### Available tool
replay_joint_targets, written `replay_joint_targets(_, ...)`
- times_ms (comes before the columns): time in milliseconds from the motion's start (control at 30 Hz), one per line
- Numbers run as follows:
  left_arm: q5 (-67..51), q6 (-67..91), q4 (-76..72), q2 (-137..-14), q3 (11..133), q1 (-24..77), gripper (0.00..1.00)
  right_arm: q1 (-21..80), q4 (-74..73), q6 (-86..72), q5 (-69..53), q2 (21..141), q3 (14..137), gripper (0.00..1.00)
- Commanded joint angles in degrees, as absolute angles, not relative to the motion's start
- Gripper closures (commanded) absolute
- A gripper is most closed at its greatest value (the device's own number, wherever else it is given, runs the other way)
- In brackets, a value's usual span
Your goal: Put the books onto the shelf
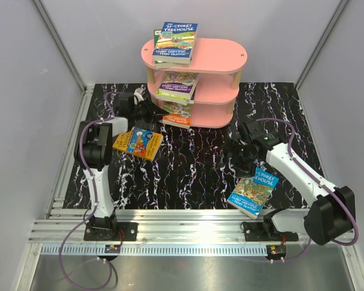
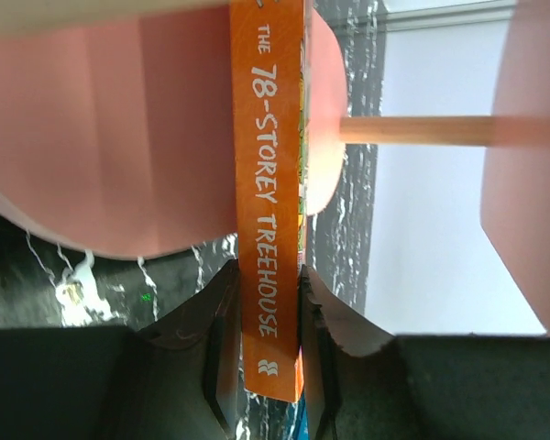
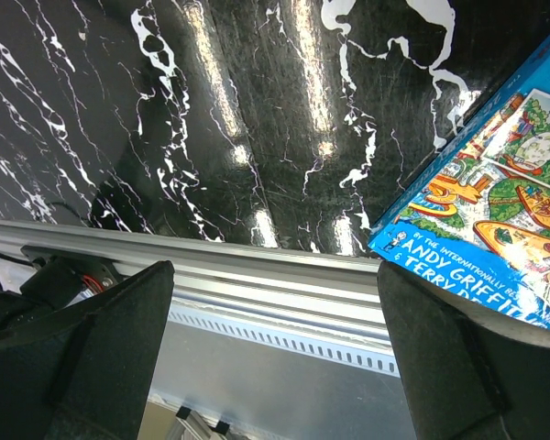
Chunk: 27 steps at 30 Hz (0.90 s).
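One orange book [image 2: 268, 165] in left claw [image 2: 268, 275]; right claw [image 3: 273, 284] agape.

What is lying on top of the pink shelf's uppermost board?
A blue Treehouse book lies flat on the top board of the shelf, near its left end. Anything beneath the book is hidden.

Pink shelf [image 1: 213, 58], orange book [image 2: 268, 183], black white-veined table [image 1: 194, 173]

The orange book spine [image 2: 268, 202] reads "THE 78-STOREY TREEHOUSE"; the blue book cover [image 3: 495, 211] shows "ANDY GRIFFI"
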<state>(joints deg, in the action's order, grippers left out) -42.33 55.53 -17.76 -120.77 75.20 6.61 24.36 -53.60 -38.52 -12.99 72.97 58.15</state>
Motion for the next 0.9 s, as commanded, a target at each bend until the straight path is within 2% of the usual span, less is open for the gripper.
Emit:
replay_joint_targets(0,-42.54,53.35,-17.05,-122.6,81.63,6.24,0.95,24.17,-53.44,-37.18,-12.65,74.0,60.64,0.01)
replay_joint_targets(33,-42.37,53.09,-16.27,-123.65,82.61,6.07,0.92,24.08,-53.35,-37.26,-12.74,74.44,60.64,0.01)
replay_joint_targets(167,-39.48,51.33,-9.78,-124.45,86.13,5.19,0.59,24.17,-53.26,-37.0,-12.92,75.15,60.82,0.02)
replay_joint_targets(233,-38.85,50.1,-8.18,-123.93,86.31,4.49,0.5,24.08,-53.09,-37.09,-13.01,75.15,60.82,0.02)
replay_joint_targets(267,-38.33,49.49,-7.56,-123.66,86.4,4.31,0.39,24.08,-53.0,-37.0,-13.09,75.06,60.65,0.02)
replay_joint_targets(333,-38.06,48.7,-6.86,-123.05,85.79,3.69,0.03,24.08,-52.82,-37.18,-13.18,75.23,60.47,0.01)
replay_joint_targets(500,-36.39,45.36,-2.21,-119.36,83.5,2.38,0.01,24.08,-52.21,-37.18,-13.71,75.5,60.29,0.02)
replay_joint_targets(733,-26.21,35.43,15.89,-113.57,84.99,2.11,0.01,23.99,-50.45,-37.27,-15.2,76.37,59.85,0.02)
replay_joint_targets(867,-18.84,34.98,17.93,-104.17,76.68,1.76,0.01,24.0,-48.43,-36.74,-18.27,77.43,59.85,0.02)
